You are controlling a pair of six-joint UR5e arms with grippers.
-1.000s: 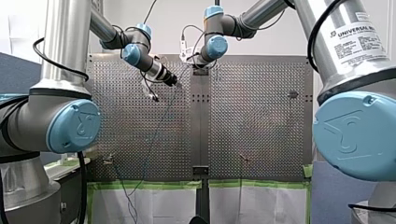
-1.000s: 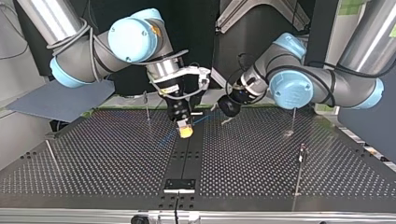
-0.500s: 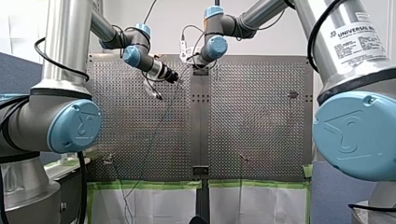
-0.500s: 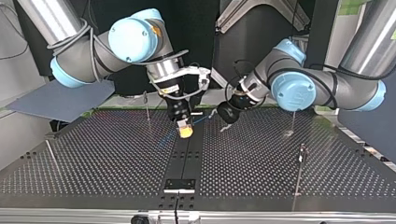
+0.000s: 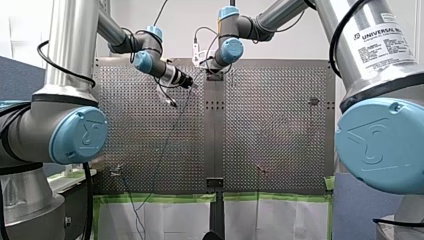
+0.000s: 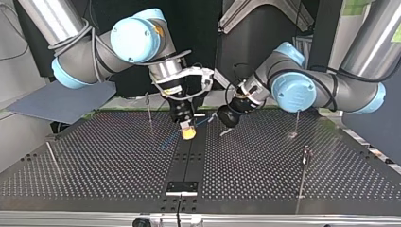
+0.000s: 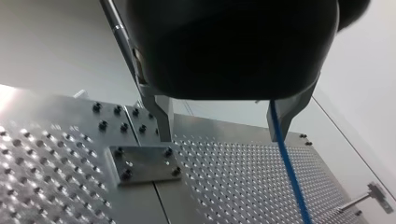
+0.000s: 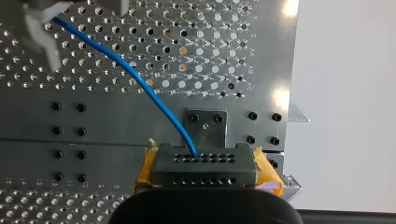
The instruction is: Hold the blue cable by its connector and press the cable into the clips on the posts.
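Blue cable (image 8: 140, 88) seemingly threads my open left gripper (image 7: 222, 133), now nearer the connector (image 8: 205, 163) my right gripper (image 6: 188, 132) clamps; routing looks ready.

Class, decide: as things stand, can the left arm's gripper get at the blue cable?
Probably yes: the left gripper stands open, and the blue cable runs close beside one finger, with nothing between them.
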